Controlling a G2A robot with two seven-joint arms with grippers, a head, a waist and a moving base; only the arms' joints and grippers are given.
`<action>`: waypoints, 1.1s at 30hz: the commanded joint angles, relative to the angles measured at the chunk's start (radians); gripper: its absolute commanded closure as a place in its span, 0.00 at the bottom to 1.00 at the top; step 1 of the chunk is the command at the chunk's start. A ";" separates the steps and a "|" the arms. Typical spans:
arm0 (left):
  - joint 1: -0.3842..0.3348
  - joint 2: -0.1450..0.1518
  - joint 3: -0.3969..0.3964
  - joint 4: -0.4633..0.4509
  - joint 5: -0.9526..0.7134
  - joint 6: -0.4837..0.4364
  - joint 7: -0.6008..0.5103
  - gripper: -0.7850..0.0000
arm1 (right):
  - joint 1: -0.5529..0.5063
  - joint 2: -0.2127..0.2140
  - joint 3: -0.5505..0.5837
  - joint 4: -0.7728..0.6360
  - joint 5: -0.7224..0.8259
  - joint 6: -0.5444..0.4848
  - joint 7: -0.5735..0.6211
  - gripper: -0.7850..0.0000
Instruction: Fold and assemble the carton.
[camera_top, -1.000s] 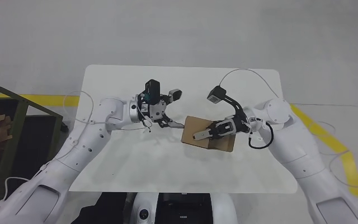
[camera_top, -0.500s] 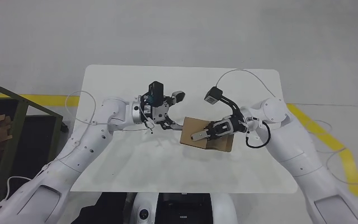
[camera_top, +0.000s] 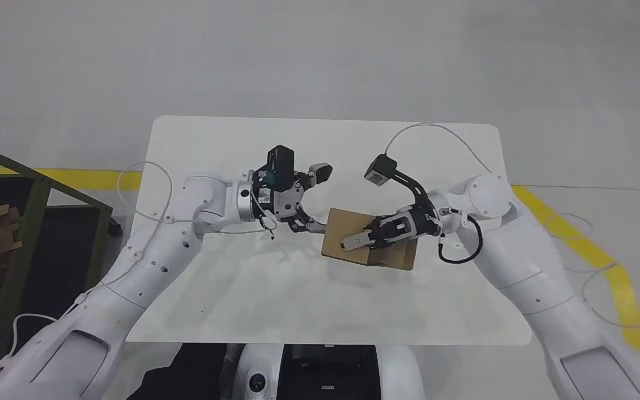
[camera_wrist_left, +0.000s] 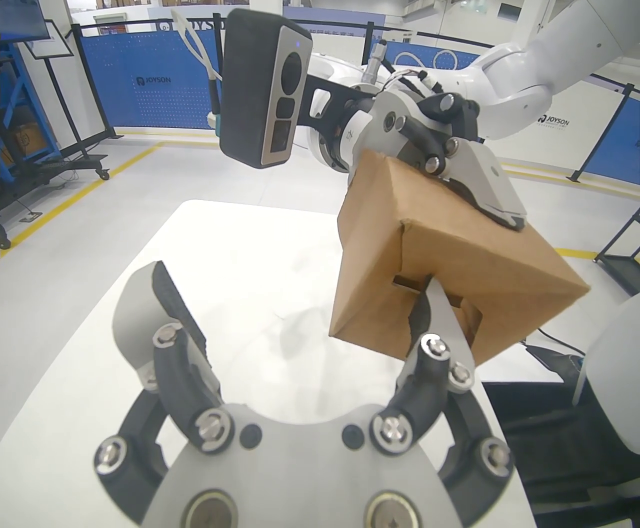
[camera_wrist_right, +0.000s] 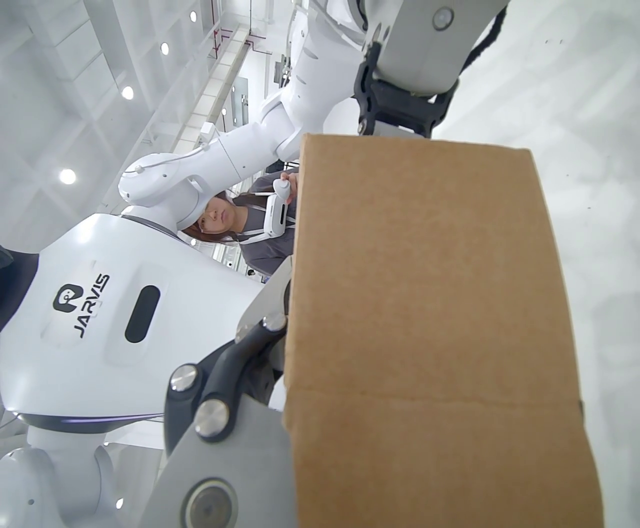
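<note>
Plain brown carton folded into a closed box shape

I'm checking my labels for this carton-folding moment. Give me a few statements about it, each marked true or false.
1. The right gripper is shut on the carton. True.
2. The left gripper has its fingers pressed together. False: they are spread wide apart.
3. One left finger's tip meets the carton's end face at a gap between flaps. True.
4. The carton is a flat, unfolded sheet. False: it is folded into a box shape.
</note>
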 joint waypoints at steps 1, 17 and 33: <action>0.001 0.001 -0.003 0.000 0.002 0.000 0.001 0.00 | -0.001 0.000 0.001 0.000 -0.001 -0.001 0.001 1.00; 0.055 0.022 -0.098 0.048 0.038 0.000 0.052 0.00 | 0.012 -0.005 -0.012 0.094 -0.057 0.006 -0.015 1.00; 0.121 0.098 -0.070 0.085 0.328 0.000 0.246 0.00 | 0.177 -0.126 -0.230 0.501 -0.048 -0.071 -0.008 1.00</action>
